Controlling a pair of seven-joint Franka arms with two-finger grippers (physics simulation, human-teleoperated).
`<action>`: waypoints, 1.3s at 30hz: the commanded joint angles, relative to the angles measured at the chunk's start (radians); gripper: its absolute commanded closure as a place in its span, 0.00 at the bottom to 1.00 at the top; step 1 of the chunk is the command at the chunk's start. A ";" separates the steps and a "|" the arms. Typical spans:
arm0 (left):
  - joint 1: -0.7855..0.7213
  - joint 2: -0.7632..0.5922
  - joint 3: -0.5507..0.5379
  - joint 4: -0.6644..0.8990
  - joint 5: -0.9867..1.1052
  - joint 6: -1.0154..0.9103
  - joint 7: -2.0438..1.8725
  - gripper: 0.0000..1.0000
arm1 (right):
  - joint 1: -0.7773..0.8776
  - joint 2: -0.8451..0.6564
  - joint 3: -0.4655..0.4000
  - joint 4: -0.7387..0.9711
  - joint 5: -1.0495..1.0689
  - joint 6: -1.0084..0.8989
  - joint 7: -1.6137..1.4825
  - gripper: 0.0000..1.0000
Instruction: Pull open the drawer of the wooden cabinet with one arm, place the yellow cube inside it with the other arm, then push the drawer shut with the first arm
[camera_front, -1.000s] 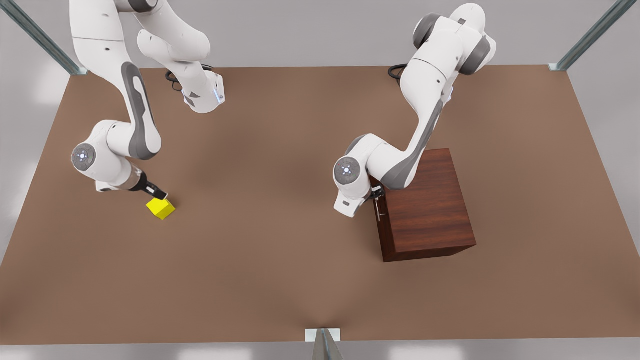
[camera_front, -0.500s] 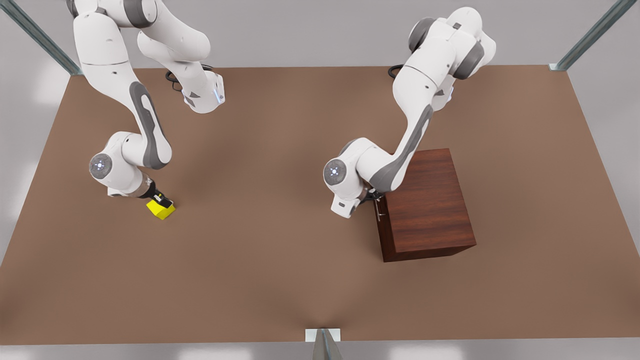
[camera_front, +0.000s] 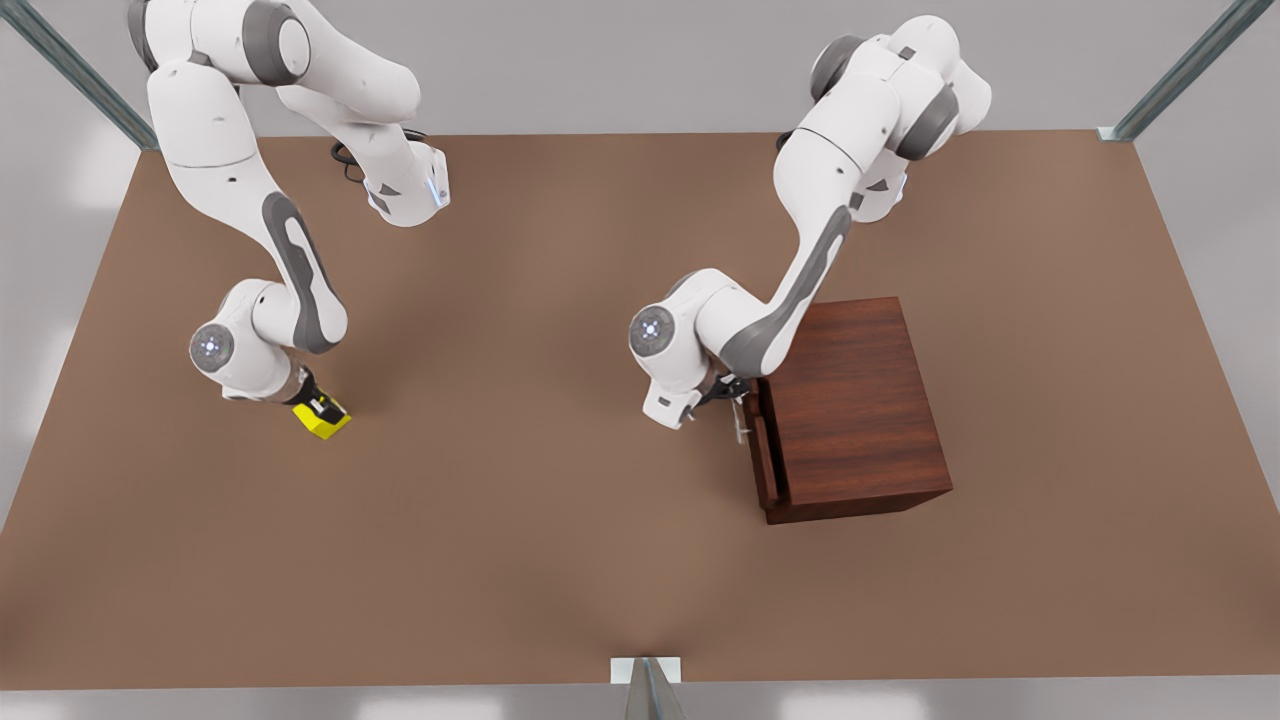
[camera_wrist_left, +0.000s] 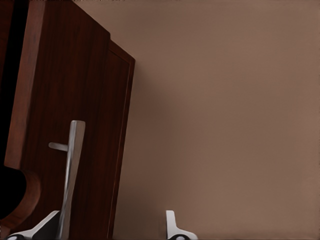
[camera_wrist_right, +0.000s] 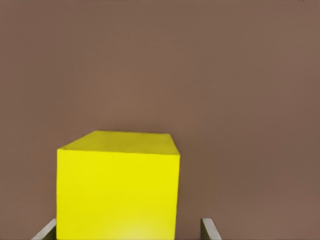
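Front view: the left gripper (camera_front: 737, 408), jaws apart around the drawer's slim silver bar handle (camera_wrist_left: 70, 170), while the right gripper (camera_front: 322, 408), jaws spread, straddles the yellow cube (camera_wrist_right: 118, 187), likely rigid, light; grip flat sides.

I see my left gripper (camera_wrist_left: 112, 227) spread at the silver handle (camera_wrist_left: 71, 170) of the slightly protruding drawer (camera_wrist_left: 70, 110), brown table (camera_wrist_left: 225, 110) beyond.
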 joint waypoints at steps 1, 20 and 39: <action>-0.006 0.002 -0.002 0.005 -0.002 0.016 -0.018 0.00 | -0.003 0.011 0.000 0.011 -0.001 0.032 0.016 0.00; -0.048 0.020 -0.002 0.037 0.007 0.093 -0.015 0.00 | -0.001 0.045 0.000 0.027 0.000 0.055 0.025 0.19; -0.064 0.039 0.001 0.070 0.009 0.145 -0.016 0.00 | 0.007 -0.088 0.005 0.102 0.000 -0.172 0.030 0.31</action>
